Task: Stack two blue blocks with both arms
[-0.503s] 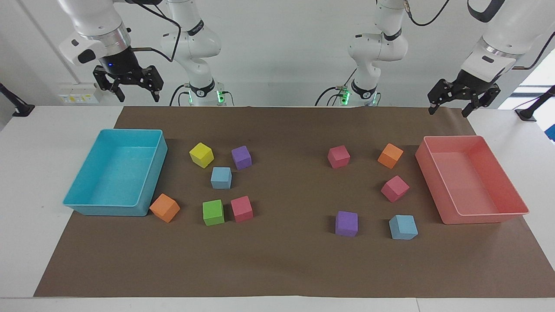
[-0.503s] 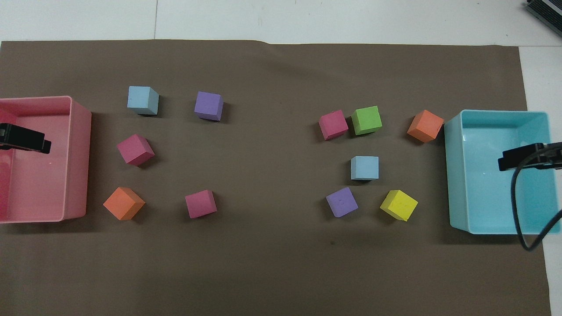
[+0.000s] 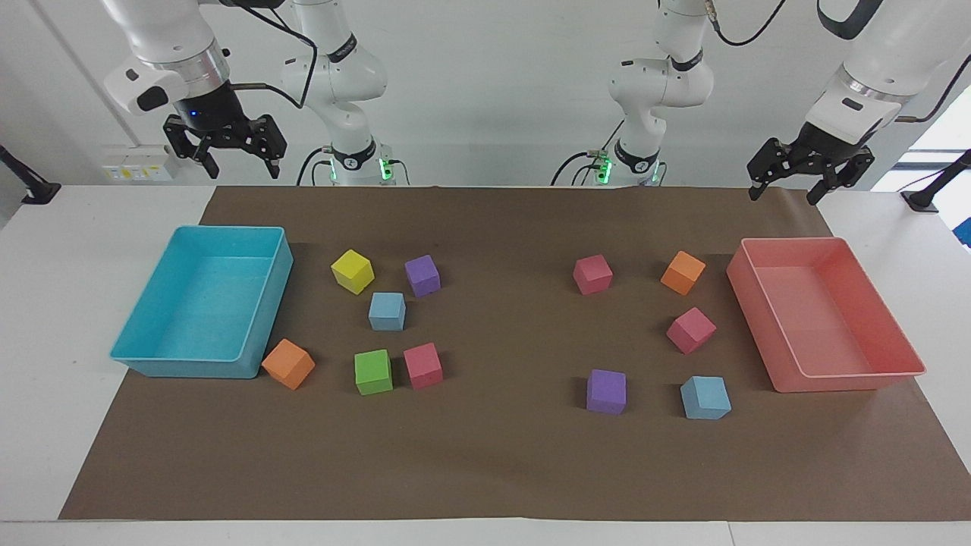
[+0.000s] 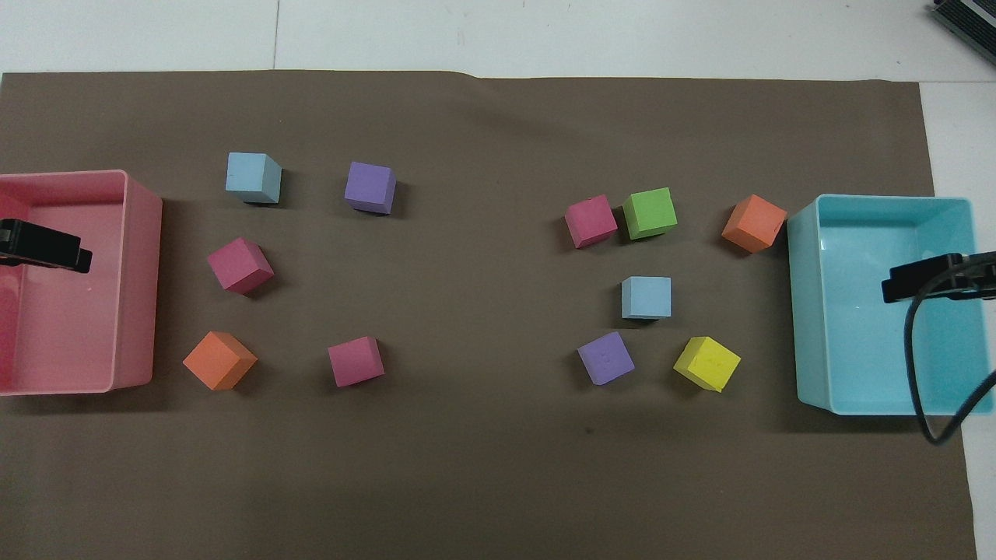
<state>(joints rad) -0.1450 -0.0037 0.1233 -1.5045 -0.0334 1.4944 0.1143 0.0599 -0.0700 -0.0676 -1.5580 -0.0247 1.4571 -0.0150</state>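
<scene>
**Both grippers raised and empty, blue blocks lying apart on the mat**

Facing view: the left gripper (image 3: 784,183) hangs in the air above the robots' edge of the brown mat (image 3: 501,455), just over the end of the pink bin (image 3: 895,345) that lies nearest the robots. Its fingers are spread wide and hold nothing. The right gripper (image 3: 236,158) hangs high over the robots' end of the turquoise bin (image 3: 144,356), fingers likewise spread and empty. One blue block (image 3: 387,311) sits flat on the mat toward the right arm's end of the table, between a yellow block (image 3: 353,271) and a purple block (image 3: 422,274) nearer the robots and a green block (image 3: 373,371) and a pink block (image 3: 422,365) farther from them. The other blue block (image 3: 705,397) sits toward the left arm's end, beside a second purple block (image 3: 606,391) and close to the pink bin's farther corner. The two blue blocks are well apart; neither is stacked.

Overhead view: only a dark tip of each gripper shows, the left gripper (image 4: 43,246) over the pink bin (image 4: 144,233) and the right gripper (image 4: 926,278) over the turquoise bin (image 4: 801,311); how far the fingers are open cannot be told here. One blue block (image 4: 646,297) lies square to the mat, close to the green block (image 4: 649,213). The other blue block (image 4: 253,177) lies farther from the robots than a pink block (image 4: 240,265) and an orange block (image 4: 219,360).
</scene>
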